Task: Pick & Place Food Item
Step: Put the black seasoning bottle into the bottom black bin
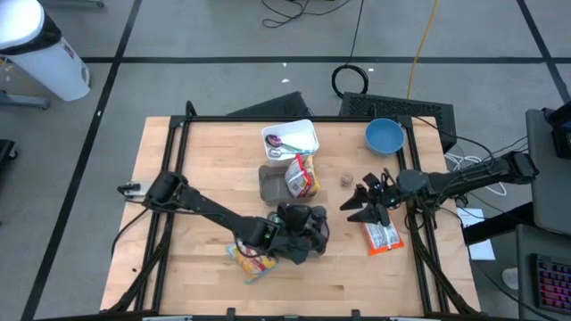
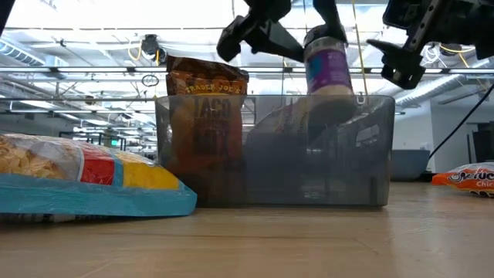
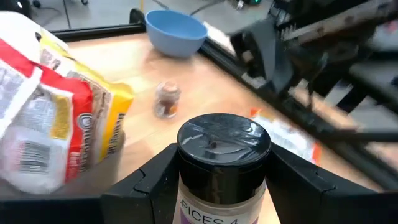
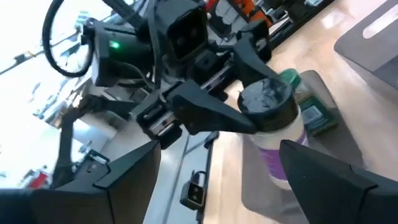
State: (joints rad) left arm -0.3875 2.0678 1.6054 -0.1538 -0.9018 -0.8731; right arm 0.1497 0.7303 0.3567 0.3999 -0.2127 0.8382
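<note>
Above the wooden table [image 1: 205,259] your left gripper [image 3: 219,180] clamps the rigid, slick spice jar [image 3: 222,163] by its cap; right gripper [image 1: 364,203] gapes empty.

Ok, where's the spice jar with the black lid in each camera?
High view: hidden under the left gripper.
Low view: spice jar, top centre, above the grey bin.
Left wrist: bottom centre.
Right wrist: centre right.
Shared landmark: the grey bin.
</note>
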